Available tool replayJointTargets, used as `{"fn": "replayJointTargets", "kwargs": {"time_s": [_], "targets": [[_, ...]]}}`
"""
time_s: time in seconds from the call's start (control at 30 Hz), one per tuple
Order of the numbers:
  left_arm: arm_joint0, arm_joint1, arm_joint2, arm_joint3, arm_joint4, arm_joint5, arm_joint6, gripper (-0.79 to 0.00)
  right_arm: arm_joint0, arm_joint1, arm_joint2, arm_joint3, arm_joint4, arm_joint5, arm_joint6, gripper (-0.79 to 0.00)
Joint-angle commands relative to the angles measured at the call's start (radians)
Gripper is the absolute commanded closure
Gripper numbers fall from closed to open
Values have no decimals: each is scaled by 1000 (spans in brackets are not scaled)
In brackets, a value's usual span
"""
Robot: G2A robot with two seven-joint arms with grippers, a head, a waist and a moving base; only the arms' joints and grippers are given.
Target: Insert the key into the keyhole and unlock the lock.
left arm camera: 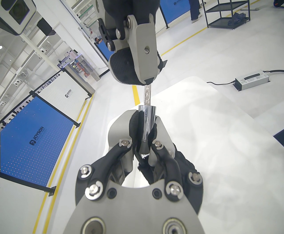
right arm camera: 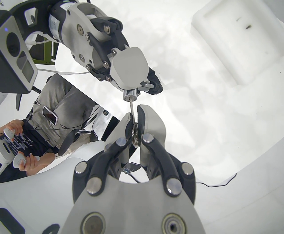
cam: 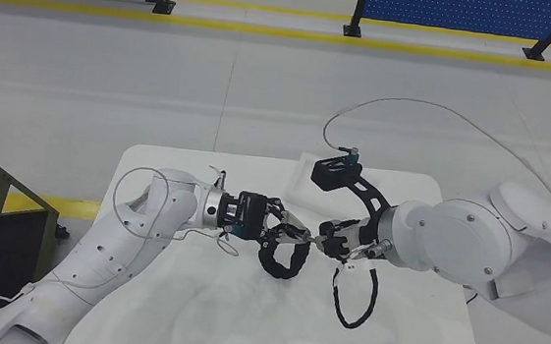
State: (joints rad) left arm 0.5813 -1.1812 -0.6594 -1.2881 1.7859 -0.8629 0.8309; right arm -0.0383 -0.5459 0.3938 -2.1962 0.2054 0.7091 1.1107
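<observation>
Pinching the key [right arm camera: 131, 107] by its bow, the right gripper [right arm camera: 134, 114] is closed narrow on it, with the blade projecting straight out past the fingertips. The blade tip meets the keyhole [right arm camera: 129, 98] in the end face of the chrome lock cylinder [left arm camera: 147, 130]; depth of entry cannot be determined. The left gripper [left arm camera: 144, 118] is clamped around the cylinder body, holding it above the white table [cam: 194, 313] with the end face toward the key. The lock's black cable [cam: 282, 261] forms a loop next to the left gripper. Probable faults from this position: an angular offset between blade and cylinder axis would jam the blade at the keyhole mouth. Axial force against a jammed blade could push the cylinder back through the left fingers or pivot the thin bow in the right pads. Turning before full insertion would bind the key or twist it out of the grip.
</observation>
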Motion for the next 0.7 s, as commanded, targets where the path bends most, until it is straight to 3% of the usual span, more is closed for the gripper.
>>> {"fn": "replayJointTargets", "kwargs": {"time_s": [0.0,0.67], "targets": [[0,0,-1,-2,-1,-1,-3,0,20,-3,-22,-1,8,15,-15,0],[7,0,-10,-14,-11,-7,-18,0,215,-59,-215,24,124,110,-110,0]]}}
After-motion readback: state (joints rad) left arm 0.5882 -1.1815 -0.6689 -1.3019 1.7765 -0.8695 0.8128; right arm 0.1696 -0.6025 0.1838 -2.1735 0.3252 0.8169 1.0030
